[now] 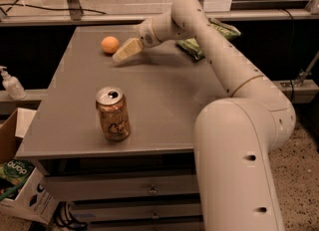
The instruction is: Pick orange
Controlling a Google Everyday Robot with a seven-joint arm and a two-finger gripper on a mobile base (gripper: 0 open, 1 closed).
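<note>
Table (174, 105), gripper (117, 57) beside orange (110, 44) — near far edge

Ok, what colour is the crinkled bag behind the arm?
Green crinkled bag, camera view; pale gripper beside the small round orange.

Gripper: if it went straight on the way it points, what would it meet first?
Probably the table top, just ahead of the gripper, which hovers beside the orange. Its line seems to slant down past the orange's near side, not into it; depth is unclear.
</note>
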